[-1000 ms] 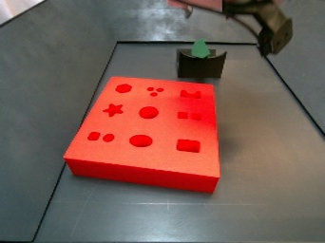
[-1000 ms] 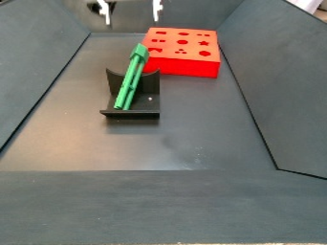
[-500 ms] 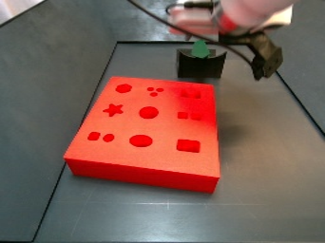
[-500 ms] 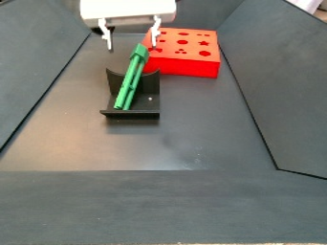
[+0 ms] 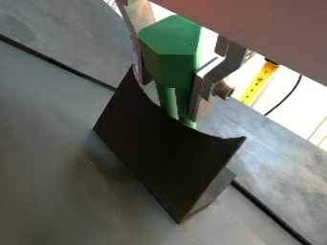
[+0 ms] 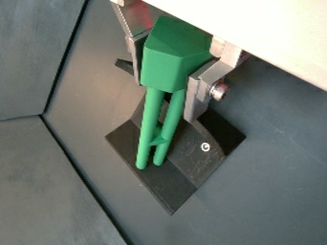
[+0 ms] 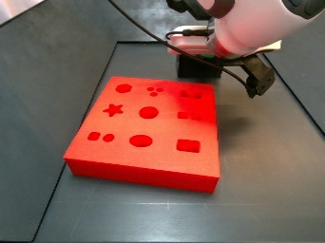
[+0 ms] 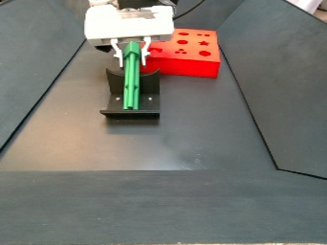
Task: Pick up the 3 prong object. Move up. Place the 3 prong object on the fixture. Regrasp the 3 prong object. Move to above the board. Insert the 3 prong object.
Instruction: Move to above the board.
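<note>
**End effector down at the fixture, around the head of the green piece**

The end effector (image 8: 132, 50) has its two silver fingers on either side of the upper end of the 3 prong object (image 8: 132, 78), which leans tilted against the fixture (image 8: 132, 107). In a side view the green piece runs from the fixture's base plate up to the fingers, its thick head between them.

In both wrist views the blocky green head (image 5: 170, 53) sits between the finger plates (image 5: 208, 75), with the thin prongs (image 6: 155, 134) running down toward the fixture's dark base. The plates stand close against the head, but whether they press on it or only flank it cannot be told, so the grip is uncertain. A small screw (image 6: 205, 146) shows on the fixture's base plate beside the prongs.

In a side view the arm's white body (image 7: 254, 24) covers the top of the fixture (image 7: 197, 66), and the green piece is hidden there. The board (image 7: 150, 125) lies flat just beside the fixture, its star, circle and square cutouts facing up. In the side view from the far end, the board (image 8: 185, 51) sits behind and to one side of the fixture, apart from the end effector. Everything rests on the dark table (image 8: 179, 144).
</note>
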You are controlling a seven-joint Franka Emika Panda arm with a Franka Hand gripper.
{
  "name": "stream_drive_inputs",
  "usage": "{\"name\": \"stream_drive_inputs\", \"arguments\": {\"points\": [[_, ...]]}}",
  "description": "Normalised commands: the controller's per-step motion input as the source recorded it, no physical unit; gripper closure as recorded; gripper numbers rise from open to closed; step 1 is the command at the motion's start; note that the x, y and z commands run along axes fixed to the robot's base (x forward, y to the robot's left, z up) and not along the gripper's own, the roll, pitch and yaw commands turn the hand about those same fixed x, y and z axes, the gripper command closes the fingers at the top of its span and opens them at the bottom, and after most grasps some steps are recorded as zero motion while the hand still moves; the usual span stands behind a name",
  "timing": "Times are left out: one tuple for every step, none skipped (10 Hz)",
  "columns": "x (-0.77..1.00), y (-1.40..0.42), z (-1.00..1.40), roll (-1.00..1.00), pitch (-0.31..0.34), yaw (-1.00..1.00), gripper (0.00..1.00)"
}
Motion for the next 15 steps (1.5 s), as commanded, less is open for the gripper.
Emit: {"name": "stream_drive_inputs", "arguments": {"points": [[0.20, 0.07, 1.00, -0.02, 0.080, 0.25, 1.00], [0.20, 0.07, 1.00, -0.02, 0.081, 0.25, 1.00], [0.18, 0.06, 1.00, -0.03, 0.059, 0.19, 1.00], [0.18, 0.05, 1.00, -0.02, 0.039, 0.17, 1.00], [0.17, 0.05, 1.00, -0.01, 0.009, 0.14, 1.00], [0.16, 0.05, 1.00, -0.01, -0.005, 0.12, 1.00], [0.15, 0.04, 1.00, -0.02, 0.000, 0.09, 1.00], [0.15, 0.04, 1.00, -0.02, 0.003, 0.07, 1.00], [0.13, 0.03, 1.00, -0.02, 0.018, 0.05, 1.00], [0.12, 0.02, 1.00, -0.02, 0.033, 0.04, 1.00], [0.11, 0.02, 1.00, -0.02, 0.059, 0.03, 1.00], [0.10, 0.01, 1.00, -0.02, 0.074, 0.03, 1.00], [0.09, 0.00, 0.89, -0.03, 0.104, 0.03, 1.00], [0.07, -0.01, 0.72, -0.03, 0.121, 0.04, 1.00], [0.04, -0.01, 0.49, -0.04, 0.138, 0.05, 1.00]]}}
